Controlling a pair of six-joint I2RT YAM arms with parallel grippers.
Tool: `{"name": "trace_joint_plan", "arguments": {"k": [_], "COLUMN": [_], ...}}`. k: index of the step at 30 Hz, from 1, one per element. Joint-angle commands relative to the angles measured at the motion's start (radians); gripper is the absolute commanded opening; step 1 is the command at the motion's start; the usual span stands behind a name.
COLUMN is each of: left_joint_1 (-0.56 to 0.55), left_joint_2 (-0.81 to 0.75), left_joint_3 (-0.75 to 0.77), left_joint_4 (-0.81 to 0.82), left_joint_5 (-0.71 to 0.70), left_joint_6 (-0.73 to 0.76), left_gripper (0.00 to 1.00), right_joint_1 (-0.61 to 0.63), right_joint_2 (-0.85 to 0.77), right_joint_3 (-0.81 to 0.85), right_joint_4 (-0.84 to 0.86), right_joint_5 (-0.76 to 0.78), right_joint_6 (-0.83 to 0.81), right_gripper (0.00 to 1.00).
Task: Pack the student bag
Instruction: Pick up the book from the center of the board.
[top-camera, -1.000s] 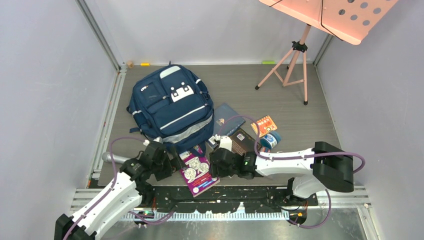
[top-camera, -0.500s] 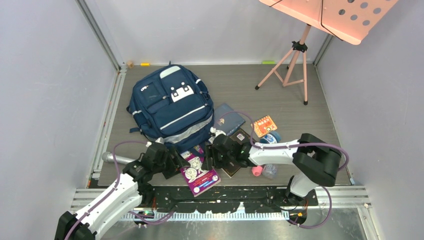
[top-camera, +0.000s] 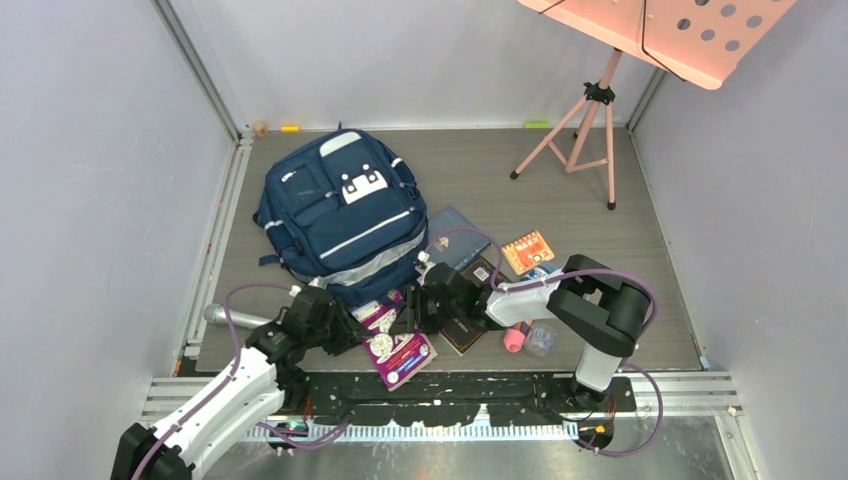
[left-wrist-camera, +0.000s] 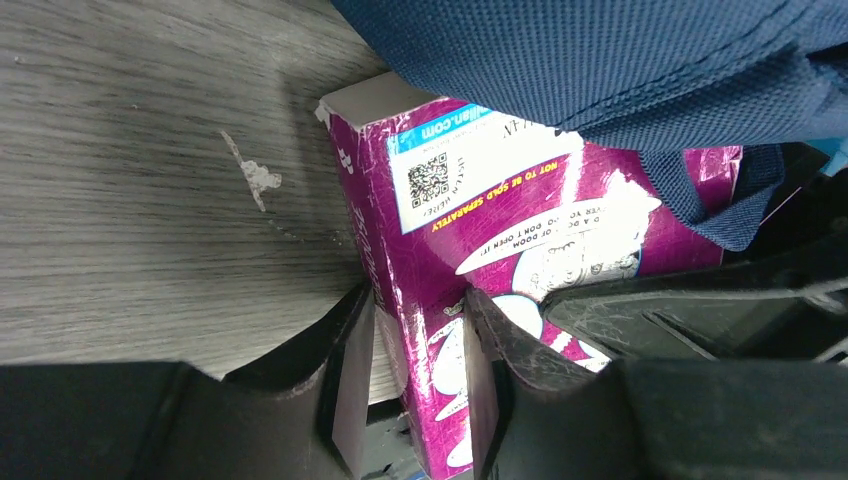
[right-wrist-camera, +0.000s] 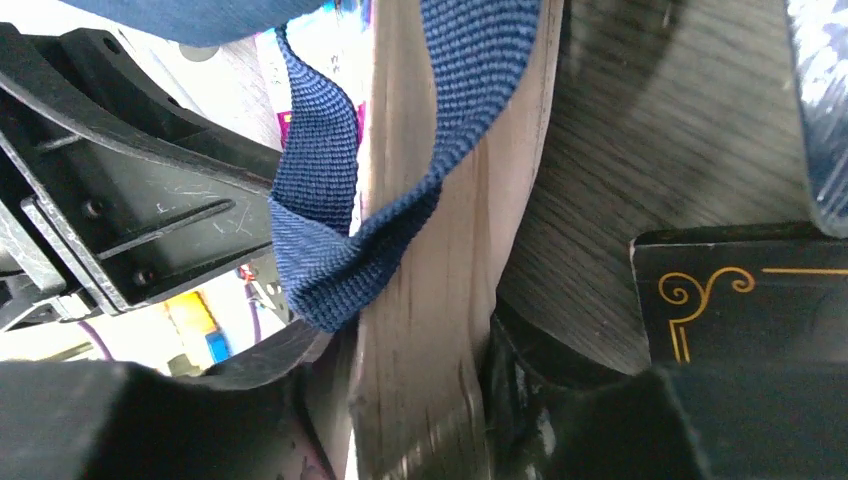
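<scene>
The student bag (top-camera: 335, 210), navy with pale stripes, lies flat at the table's left; its fabric (left-wrist-camera: 620, 60) and a strap (right-wrist-camera: 320, 250) hang over a purple book (top-camera: 398, 350) at the front edge. My left gripper (top-camera: 352, 333) straddles the book's spine edge (left-wrist-camera: 400, 300). One finger presses the cover and my left gripper (left-wrist-camera: 410, 390) is shut on the book. My right gripper (top-camera: 412, 312) is at the opposite edge. The pale page edge (right-wrist-camera: 440, 300) fills my right gripper (right-wrist-camera: 410, 420), which is still closing on it.
A black book with gold trim (right-wrist-camera: 740, 300) lies right of the purple one. A blue notebook (top-camera: 455, 240), an orange packet (top-camera: 527, 250), a pink item (top-camera: 514, 340) and a clear bottle (top-camera: 540, 340) lie nearby. A grey cylinder (top-camera: 222, 317) lies front left, a pink music stand (top-camera: 580, 130) back right.
My right arm folded inward and its gripper swung left onto the book's right edge, uncovering the pink item and bottle. The left jaws narrowed around the spine edge.
</scene>
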Motion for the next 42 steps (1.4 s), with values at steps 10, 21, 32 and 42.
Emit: {"name": "trace_joint_plan", "arguments": {"k": [10, 21, 32, 42], "left_joint_1": [-0.014, -0.014, -0.013, -0.013], "left_joint_2": [-0.072, 0.005, 0.045, 0.110], "left_joint_3": [0.066, 0.406, 0.420, 0.409], "left_joint_4": [-0.020, -0.076, 0.493, 0.622], "left_joint_5": [0.026, 0.060, 0.380, 0.427], "left_joint_6": [0.079, 0.323, 0.267, 0.226], "left_gripper": [0.56, 0.98, 1.00, 0.95], "right_joint_1": [0.061, 0.059, 0.059, 0.059], "right_joint_2": [-0.237, -0.653, -0.839, -0.786], "right_joint_3": [0.031, 0.284, 0.224, 0.250], "right_joint_4": [-0.385, -1.091, -0.490, -0.288], "right_joint_5": [0.097, 0.228, 0.530, 0.429], "right_joint_6": [-0.115, -0.394, -0.372, -0.405], "right_gripper": [0.00, 0.00, 0.00, 0.00]}}
